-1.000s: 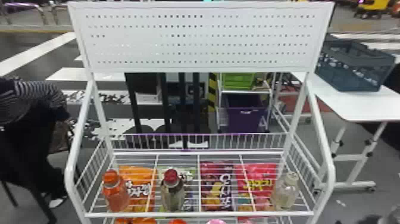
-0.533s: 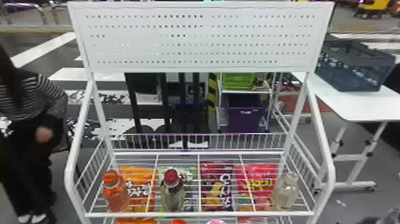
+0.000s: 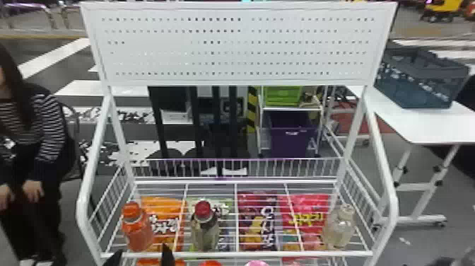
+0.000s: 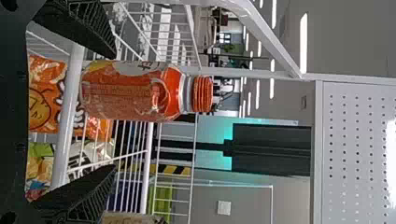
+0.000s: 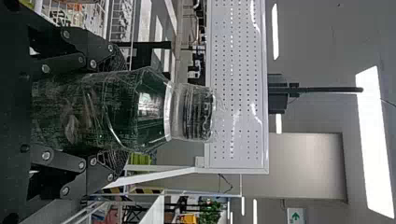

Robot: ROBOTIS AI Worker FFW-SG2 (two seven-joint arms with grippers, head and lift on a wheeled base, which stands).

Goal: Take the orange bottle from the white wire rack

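The orange bottle [image 3: 137, 228] stands upright at the left front of the white wire rack [image 3: 236, 254]. Below it, at the rack's front rail, my left gripper [image 3: 141, 257] is spread apart, both fingertips visible. In the left wrist view the orange bottle [image 4: 133, 91] lies between the lines of the open left gripper's fingers [image 4: 114, 110], with no contact visible and the rack's front bar [image 4: 70, 107] crossing near its base. In the right wrist view my right gripper [image 5: 112, 110] is closed on a clear-capped bottle [image 5: 135, 109] with dark green showing through.
On the rack are a red-capped bottle [image 3: 205, 226], a clear bottle [image 3: 340, 228] and several snack bags, including an orange one [image 3: 164, 221]. Side rails and a perforated board [image 3: 236, 46] frame it. A white table [image 3: 427, 123] with a dark crate [image 3: 420, 79] stands at right.
In the head view, my left gripper's fingertips have come up from the bottom edge, below the orange bottle. The bottles on the rack have not moved.
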